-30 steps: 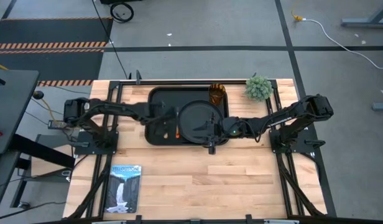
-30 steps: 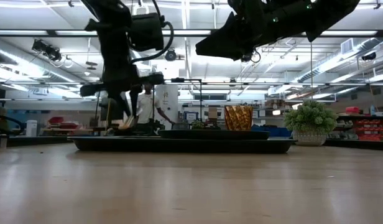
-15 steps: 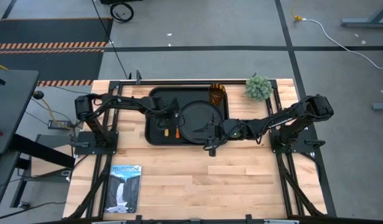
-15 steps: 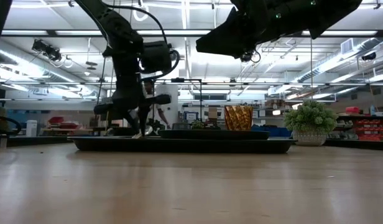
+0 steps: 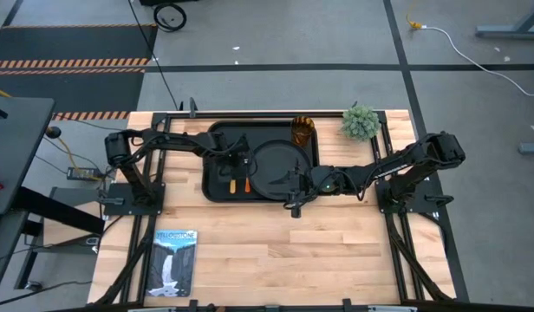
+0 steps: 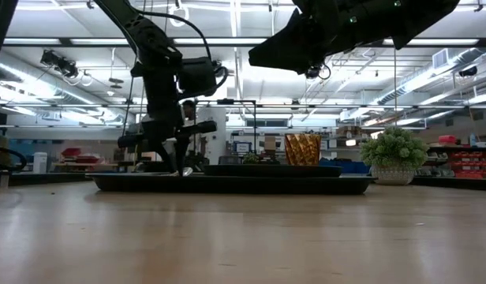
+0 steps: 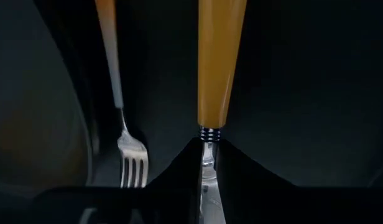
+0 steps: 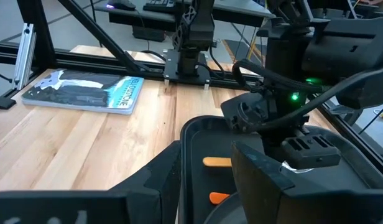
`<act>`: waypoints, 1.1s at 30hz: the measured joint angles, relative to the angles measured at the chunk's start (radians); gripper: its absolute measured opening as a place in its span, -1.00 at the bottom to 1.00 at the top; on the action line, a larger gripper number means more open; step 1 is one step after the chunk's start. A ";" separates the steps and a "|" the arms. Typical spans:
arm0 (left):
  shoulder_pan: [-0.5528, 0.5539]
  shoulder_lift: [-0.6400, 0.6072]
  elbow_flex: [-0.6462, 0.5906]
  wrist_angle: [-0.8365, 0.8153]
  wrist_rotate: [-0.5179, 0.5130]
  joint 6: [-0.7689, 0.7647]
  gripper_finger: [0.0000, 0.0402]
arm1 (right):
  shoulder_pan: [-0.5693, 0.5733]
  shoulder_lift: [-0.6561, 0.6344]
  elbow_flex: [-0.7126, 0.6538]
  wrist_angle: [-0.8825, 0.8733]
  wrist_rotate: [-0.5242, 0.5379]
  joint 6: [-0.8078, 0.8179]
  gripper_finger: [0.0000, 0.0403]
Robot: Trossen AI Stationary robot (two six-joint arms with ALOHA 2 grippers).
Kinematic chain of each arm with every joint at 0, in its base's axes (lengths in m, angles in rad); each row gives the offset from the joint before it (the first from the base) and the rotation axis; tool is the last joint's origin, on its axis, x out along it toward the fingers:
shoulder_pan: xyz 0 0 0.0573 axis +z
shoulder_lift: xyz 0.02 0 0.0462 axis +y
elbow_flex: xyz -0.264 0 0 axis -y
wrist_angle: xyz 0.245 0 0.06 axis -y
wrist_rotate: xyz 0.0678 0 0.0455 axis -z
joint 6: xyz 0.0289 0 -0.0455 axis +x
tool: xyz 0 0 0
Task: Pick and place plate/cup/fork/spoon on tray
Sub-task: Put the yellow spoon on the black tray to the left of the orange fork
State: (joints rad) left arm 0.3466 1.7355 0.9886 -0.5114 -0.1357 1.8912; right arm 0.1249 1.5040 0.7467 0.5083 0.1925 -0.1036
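The black tray (image 5: 217, 143) lies at the table's far middle. The round black plate (image 5: 276, 156) and the amber cup (image 5: 302, 130) stand on it. The fork (image 7: 130, 155) lies on the tray floor left of the plate, its orange handle (image 5: 247, 184) toward the near edge. My left gripper (image 5: 235, 166) reaches down into the tray's left part and is shut on the spoon (image 7: 221, 62), beside the fork. My right gripper (image 5: 289, 186) is open and empty, held high (image 6: 267, 55) over the plate's near edge. My left gripper pinches the spoon's silver neck (image 7: 207, 144), just past the yellowish-orange handle, between its two fingers. The fingers come from above, pointing down, and lie across the spoon. The handle (image 5: 232, 184) runs level toward the near edge, low at the tray floor; the fingers hide the bowl.
A picture book (image 5: 174, 260) lies at the table's near left. A small green plant (image 5: 361, 121) stands at the far right, beside the tray. Bare wood spreads across the table's near half.
My left gripper has carried the spoon toward the table's right edge, over the tray's left part, and down to the tray floor beside the fork. The spoon now lies level and low. My right gripper has kept still.
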 joint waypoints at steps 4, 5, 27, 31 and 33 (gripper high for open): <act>-0.001 0.000 0.000 -0.001 0.031 -0.002 -0.81 | 0.000 0.000 0.000 0.000 0.000 0.000 -0.28; -0.001 0.000 0.000 -0.001 0.038 -0.002 -0.80 | 0.000 0.000 0.000 0.000 0.000 0.000 -0.28; -0.003 -0.003 0.000 0.019 0.035 -0.100 -0.45 | 0.000 0.000 0.000 0.001 0.000 0.000 -0.28; -0.010 -0.011 0.000 0.007 0.018 -0.099 -0.45 | 0.000 0.000 0.000 0.007 0.000 0.000 -0.28; -0.019 -0.013 0.000 0.000 -0.003 -0.100 -0.45 | 0.000 0.000 0.000 0.008 0.000 0.000 -0.28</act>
State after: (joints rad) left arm 0.3274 1.7227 0.9890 -0.5113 -0.1386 1.7916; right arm 0.1249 1.5040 0.7467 0.5159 0.1921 -0.1040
